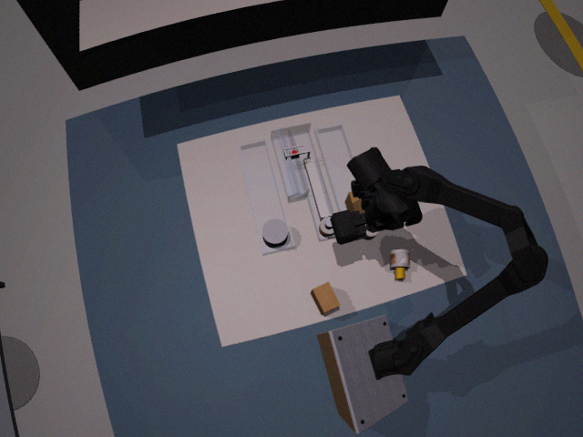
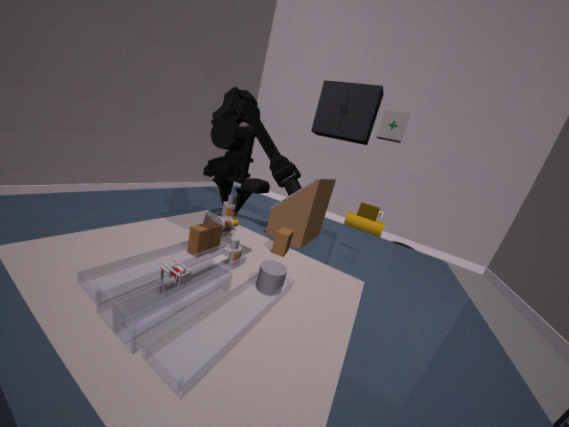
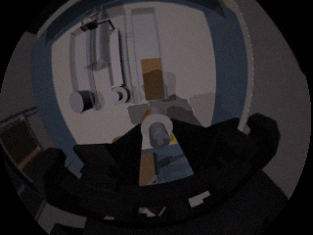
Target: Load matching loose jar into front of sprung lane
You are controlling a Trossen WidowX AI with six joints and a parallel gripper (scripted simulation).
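My gripper [image 1: 368, 230] [image 2: 232, 205] [image 3: 156, 124] pinches the grey-capped jar [image 1: 371, 234] [image 2: 228, 210] [image 3: 157, 126] upright, near but outside the lane jar's [image 1: 325, 227] [image 2: 235, 253] [image 3: 119, 95] row; I judge it light, stiff and slippery, best gripped evenly around its body, below the cap.

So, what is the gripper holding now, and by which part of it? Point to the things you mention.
The jar with the grey cap [image 2: 228, 209] [image 3: 157, 128], held around its white body.
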